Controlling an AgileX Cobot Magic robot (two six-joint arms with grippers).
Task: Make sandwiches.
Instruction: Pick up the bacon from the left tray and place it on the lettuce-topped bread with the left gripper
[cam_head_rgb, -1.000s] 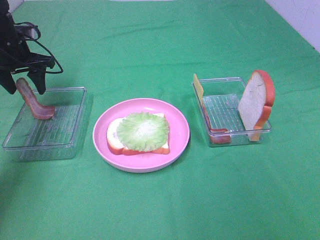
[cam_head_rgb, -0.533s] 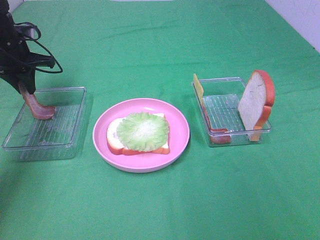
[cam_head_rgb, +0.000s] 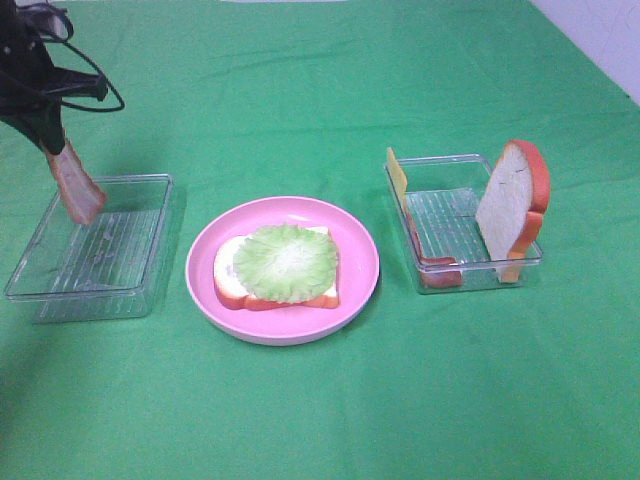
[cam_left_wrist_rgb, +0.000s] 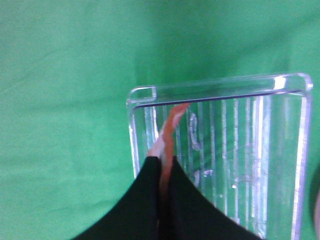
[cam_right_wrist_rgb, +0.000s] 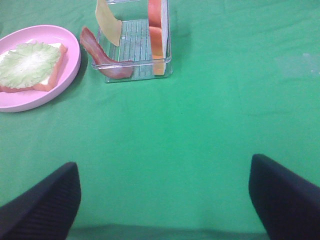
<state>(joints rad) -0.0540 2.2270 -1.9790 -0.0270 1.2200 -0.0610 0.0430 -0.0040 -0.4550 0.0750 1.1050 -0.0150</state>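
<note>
My left gripper (cam_head_rgb: 52, 150) is shut on a pink-red bacon strip (cam_head_rgb: 78, 190), which hangs tilted just above the far end of the clear left tray (cam_head_rgb: 160, 240). In the left wrist view the black fingers (cam_left_wrist_rgb: 150, 185) pinch the strip (cam_left_wrist_rgb: 169, 125) over the tray's ribbed floor (cam_left_wrist_rgb: 225, 130). On the pink plate (cam_head_rgb: 360, 270) lies a bread slice (cam_head_rgb: 225, 285) with the lettuce leaf (cam_head_rgb: 287, 262) on top. The right tray (cam_head_rgb: 440, 215) holds an upright bread slice (cam_head_rgb: 510, 205), a yellow cheese slice (cam_head_rgb: 397, 178) and another bacon strip (cam_head_rgb: 440, 272). My right gripper (cam_right_wrist_rgb: 165, 200) is open over bare cloth.
Green cloth (cam_head_rgb: 320, 400) covers the whole table. A pale wall edge (cam_head_rgb: 610, 40) shows at the far right corner. In the right wrist view the plate (cam_right_wrist_rgb: 72, 55) and the right tray (cam_right_wrist_rgb: 167, 62) lie well ahead of the fingers (cam_right_wrist_rgb: 45, 205).
The left gripper closed on the bacon strip and lifted it off the left tray's floor. The right gripper's side looks unchanged.
</note>
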